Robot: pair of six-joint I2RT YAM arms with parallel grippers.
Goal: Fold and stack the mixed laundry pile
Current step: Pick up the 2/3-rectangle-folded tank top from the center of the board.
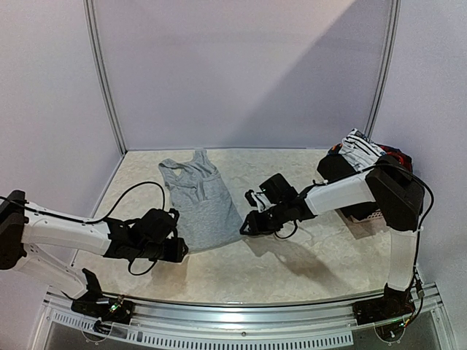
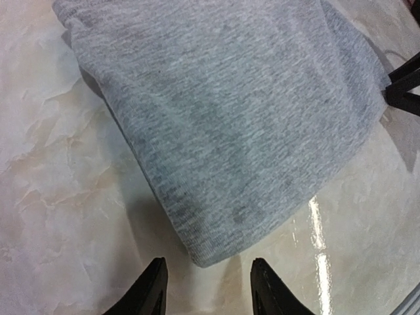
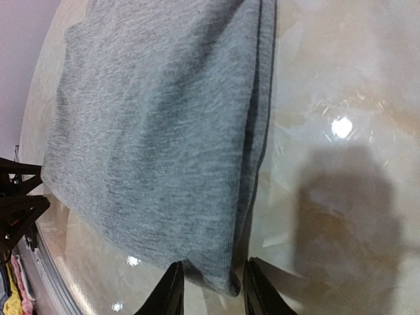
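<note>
A light grey sleeveless top (image 1: 204, 204) lies flat on the table, straps toward the back. My left gripper (image 1: 179, 249) is open just short of its near left corner, with that corner (image 2: 203, 252) just ahead of the fingertips and not touching them (image 2: 207, 289). My right gripper (image 1: 244, 226) is open at the near right corner, and the folded hem corner (image 3: 226, 282) lies between its fingertips (image 3: 209, 289). The rest of the laundry pile (image 1: 365, 154), white striped, black and red pieces, is heaped at the far right.
The pile sits in a basket (image 1: 363, 215) partly hidden behind my right arm. White walls and metal posts enclose the marbled table (image 1: 321, 255). A black cable (image 1: 135, 191) loops over the table beside my left arm.
</note>
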